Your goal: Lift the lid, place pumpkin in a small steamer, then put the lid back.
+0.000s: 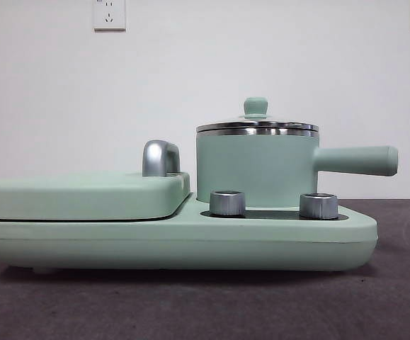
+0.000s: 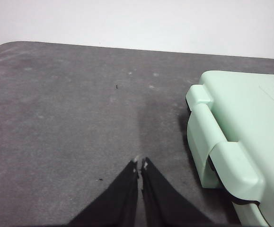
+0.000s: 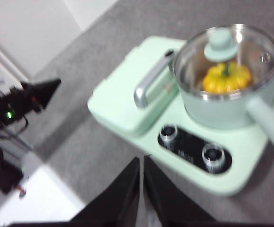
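Front view, going left to right: a wide flat griddle cover (image 1: 84, 195) lies closed on the left half of a mint-green cooker base (image 1: 176, 237), with one chrome handle (image 1: 160, 157) rising at its right end. Just beside that handle stands the small steamer (image 1: 254, 170), its long side handle pointing right. The lid (image 1: 256, 126) sits squarely on the steamer's steel rim, knob upward. In front of the steamer two silver knobs (image 1: 227, 202) stand on a dark control strip. The base rests on a grey table (image 1: 403, 283), and two wall sockets (image 1: 109, 14) show on the white wall behind. No arm crosses this view and nothing blocks the steamer.

In the left wrist view, the left gripper (image 2: 140, 163) hangs over bare grey table, its two black jaws pressed together at the tips and holding nothing. The hinged end of the cooker base (image 2: 231, 142) lies near it, not touching.

In the right wrist view, which is somewhat blurred, the right gripper (image 3: 140, 163) hovers above the table in front of the cooker, jaws closed together and empty, clear of the knobs. Through the glass lid (image 3: 226, 47) one pumpkin (image 3: 226, 78) sits inside the small steamer (image 3: 222, 109), green stem up. The black left arm with a green light (image 3: 13, 109) is well apart from the cooker.
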`<move>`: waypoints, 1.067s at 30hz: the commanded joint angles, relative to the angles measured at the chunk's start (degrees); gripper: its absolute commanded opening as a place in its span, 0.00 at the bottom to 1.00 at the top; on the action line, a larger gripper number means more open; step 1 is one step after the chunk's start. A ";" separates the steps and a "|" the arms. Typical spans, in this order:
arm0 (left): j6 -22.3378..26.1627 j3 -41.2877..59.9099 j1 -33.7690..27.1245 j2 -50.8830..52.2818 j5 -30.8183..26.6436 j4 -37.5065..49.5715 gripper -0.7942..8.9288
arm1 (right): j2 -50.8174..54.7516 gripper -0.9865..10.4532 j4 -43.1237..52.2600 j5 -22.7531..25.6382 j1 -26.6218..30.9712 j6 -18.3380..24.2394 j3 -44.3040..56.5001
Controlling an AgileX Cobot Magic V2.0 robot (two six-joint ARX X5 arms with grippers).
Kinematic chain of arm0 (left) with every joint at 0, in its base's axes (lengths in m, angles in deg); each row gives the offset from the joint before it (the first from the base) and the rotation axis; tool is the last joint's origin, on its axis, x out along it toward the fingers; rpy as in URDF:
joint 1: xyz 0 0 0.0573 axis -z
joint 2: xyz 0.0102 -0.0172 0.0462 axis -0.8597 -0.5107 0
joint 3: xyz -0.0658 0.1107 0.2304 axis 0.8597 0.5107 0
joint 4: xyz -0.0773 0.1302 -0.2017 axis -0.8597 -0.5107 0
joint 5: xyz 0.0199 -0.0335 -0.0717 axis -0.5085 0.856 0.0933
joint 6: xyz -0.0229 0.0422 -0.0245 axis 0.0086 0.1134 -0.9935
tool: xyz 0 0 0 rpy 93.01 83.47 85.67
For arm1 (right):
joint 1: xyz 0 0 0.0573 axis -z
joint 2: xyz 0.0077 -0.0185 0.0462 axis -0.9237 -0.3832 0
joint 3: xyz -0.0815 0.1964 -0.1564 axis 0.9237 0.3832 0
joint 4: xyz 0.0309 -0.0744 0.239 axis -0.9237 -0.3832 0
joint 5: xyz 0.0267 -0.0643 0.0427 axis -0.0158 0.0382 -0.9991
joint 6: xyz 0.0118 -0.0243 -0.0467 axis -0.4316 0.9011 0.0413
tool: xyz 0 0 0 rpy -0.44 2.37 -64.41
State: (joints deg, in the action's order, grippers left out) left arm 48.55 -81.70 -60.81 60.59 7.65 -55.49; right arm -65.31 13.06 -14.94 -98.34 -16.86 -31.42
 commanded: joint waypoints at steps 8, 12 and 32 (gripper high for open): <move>1.01 1.07 -0.07 0.04 -0.09 -0.48 0.10 | 10.23 0.10 29.53 -3.04 21.73 0.68 22.93; 1.01 1.07 -0.07 0.04 -0.09 -0.48 0.10 | 16.48 0.10 37.79 3.69 27.76 2.64 33.88; 1.01 1.07 -0.07 0.04 -0.09 -0.50 0.10 | 28.79 0.10 36.72 17.44 28.59 11.87 52.06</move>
State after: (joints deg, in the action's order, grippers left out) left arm 48.57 -81.70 -60.81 60.59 7.65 -55.49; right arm -36.63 50.04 2.22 -69.67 -6.72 20.27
